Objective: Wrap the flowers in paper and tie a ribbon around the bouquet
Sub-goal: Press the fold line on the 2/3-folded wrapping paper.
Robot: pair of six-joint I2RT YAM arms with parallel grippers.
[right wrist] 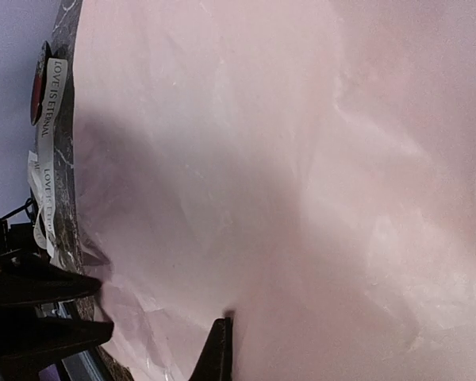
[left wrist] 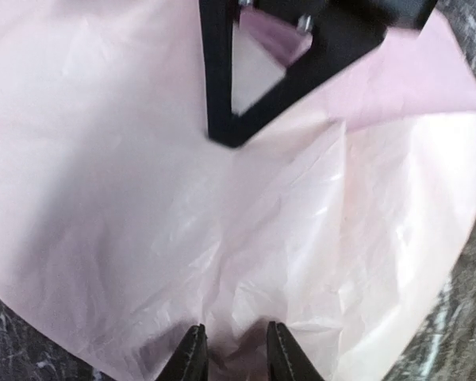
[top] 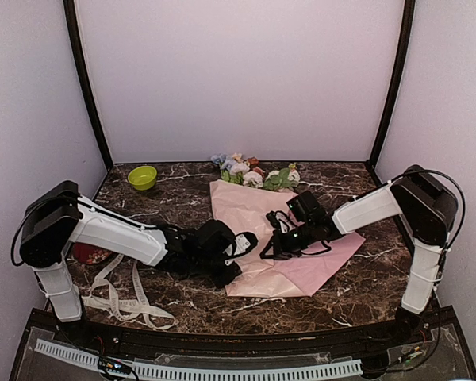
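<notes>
**Wrapping stage: left gripper at the left edge of the paper, right gripper further in**

The pink paper lies on the marble table. The flowers lie at its far edge with the blooms projecting past the sheet. No stems show; they are probably covered by the paper.

The left gripper sits at the paper's left edge. Its jaws are a little apart and the crumpled edge of the sheet lies in the gap. That gap looks too wide for a pinch on so thin a sheet, so I judge nothing is held.

The right gripper is closed, tips down on the paper just beside the left gripper. Whether a fold is nipped between them cannot be told. This placement probably pins the sheet so the left side can be taken up and rolled over the stems.

The ribbon lies off the sheet, well to the paper's near left, not yet needed. The green bowl stands to the paper's far left, apart from the work
</notes>
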